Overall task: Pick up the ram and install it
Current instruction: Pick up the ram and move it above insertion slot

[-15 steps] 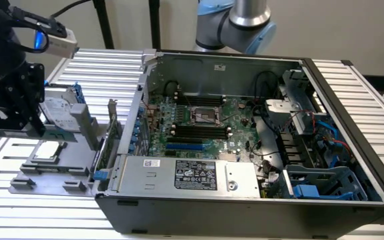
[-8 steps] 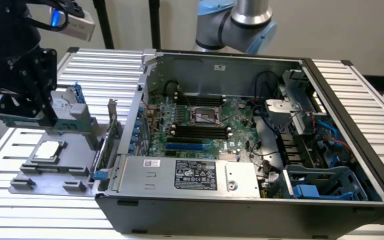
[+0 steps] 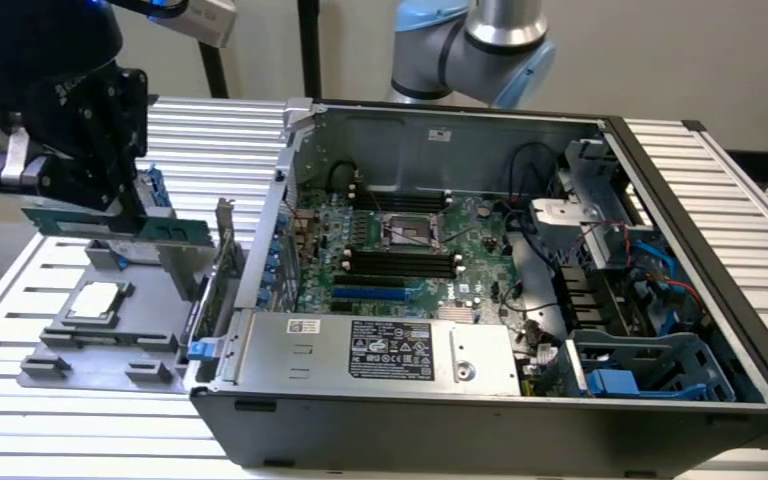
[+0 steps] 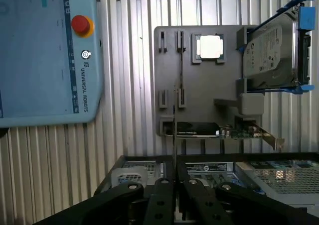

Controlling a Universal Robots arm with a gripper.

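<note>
Bright, even overhead light washes the ribbed counter [image 3: 224, 140] pale and throws white glare off the silver chip lid [image 4: 210, 47]. Inside the open case [image 3: 398, 140] soft shadows pool. The underlit pincer [image 4: 175, 181] reads near-black, and the ram [image 4: 174, 135] pinched in it is a dark sliver.

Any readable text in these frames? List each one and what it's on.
"UNIVERSAL ROBOTS": printed down the edge of the teach pendant.
Power supply sticker: the print and symbols are too small to read.
Hard drive label: blurred, unreadable.
Nothing else is legible.
</note>
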